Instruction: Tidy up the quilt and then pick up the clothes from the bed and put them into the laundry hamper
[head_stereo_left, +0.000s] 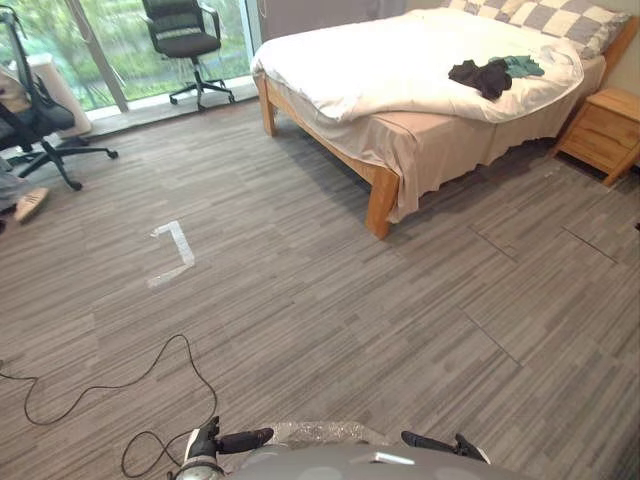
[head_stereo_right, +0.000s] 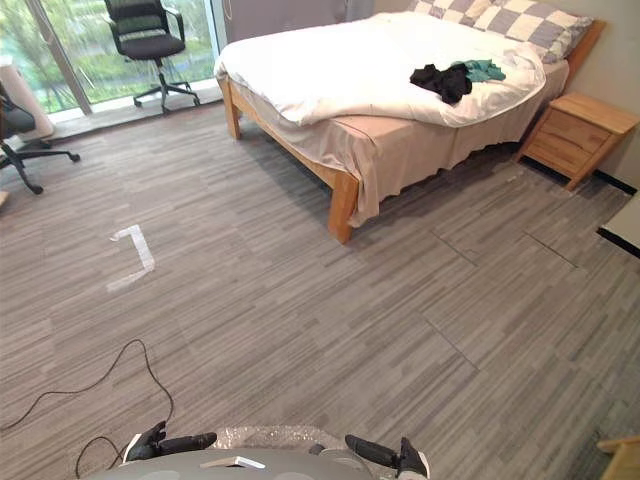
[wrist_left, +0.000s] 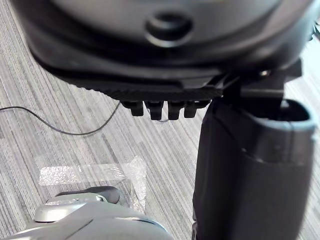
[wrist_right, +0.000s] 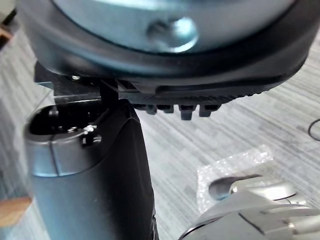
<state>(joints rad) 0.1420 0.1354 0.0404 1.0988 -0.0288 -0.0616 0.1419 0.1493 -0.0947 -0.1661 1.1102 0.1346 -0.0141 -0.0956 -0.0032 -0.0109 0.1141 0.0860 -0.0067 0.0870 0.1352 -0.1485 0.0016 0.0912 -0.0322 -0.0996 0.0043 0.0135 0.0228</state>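
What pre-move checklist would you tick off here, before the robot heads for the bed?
1. Quilt tidy: not ok, it lies askew with folds.
2. Clothes found: ok, black and teal pieces on the quilt near the pillows.
3. Bed within reach: not ok, it stands well ahead.
4. Left robot hand and right robot hand free: ok, both open, holding nothing.
5. Laundry hamper located: cannot tell.

Grey striped floor (head_stereo_left: 330, 310), white tape mark (head_stereo_left: 176, 254). Wooden bed (head_stereo_left: 381, 200) far right, nightstand (head_stereo_left: 603, 130) just beside it. Full-height windows (head_stereo_left: 110, 40) far left, daylight. Black office chair (head_stereo_left: 185, 35) by the glass, second chair (head_stereo_left: 40, 120) at left edge.
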